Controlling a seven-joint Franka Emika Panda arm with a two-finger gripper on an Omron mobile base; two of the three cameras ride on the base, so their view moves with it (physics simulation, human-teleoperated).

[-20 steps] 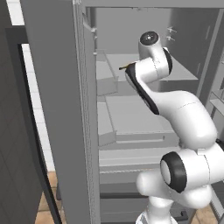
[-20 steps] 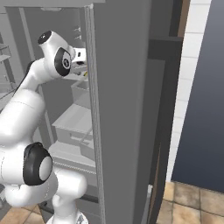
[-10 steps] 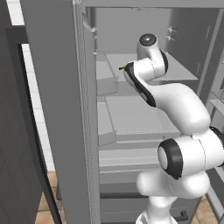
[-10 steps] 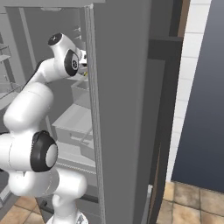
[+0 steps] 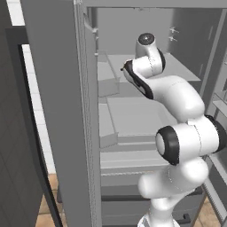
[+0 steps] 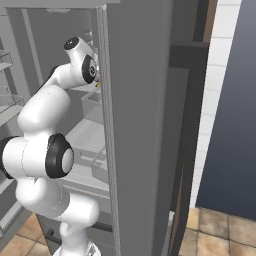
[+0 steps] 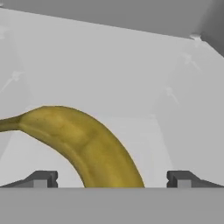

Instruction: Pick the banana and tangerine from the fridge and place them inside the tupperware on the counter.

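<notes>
grey walls and grey shelves are all around you, because you are looking into the open fridge [image 5: 133, 119]. you can see its tall grey side panel close up in both base views, and brown floor tiles [image 6: 220, 230] sit low down beside it. a dark blue wall [image 6: 232, 100] stands off to the right, past a strip of white tiles.

your white arm bends up and reaches deep onto an upper shelf of the fridge. in the left base view the hand end points away from you, toward the left part of that shelf.

now look at the hand view. the banana [image 7: 83, 144] is right in front of you. it is yellow with a brownish stem end that points to the left. it curves up from the left and then comes down to the bottom of the picture, in the middle. it lies on the pale grey shelf floor, with the fridge's back wall behind it.

your gripper [image 7: 111, 179] is spread wide. one dark finger tip [image 7: 41, 178] is on the left and the other is on the right, and the banana's near end sits between them. the tips are well apart from the banana on both sides, so nothing is squeezed yet
</notes>
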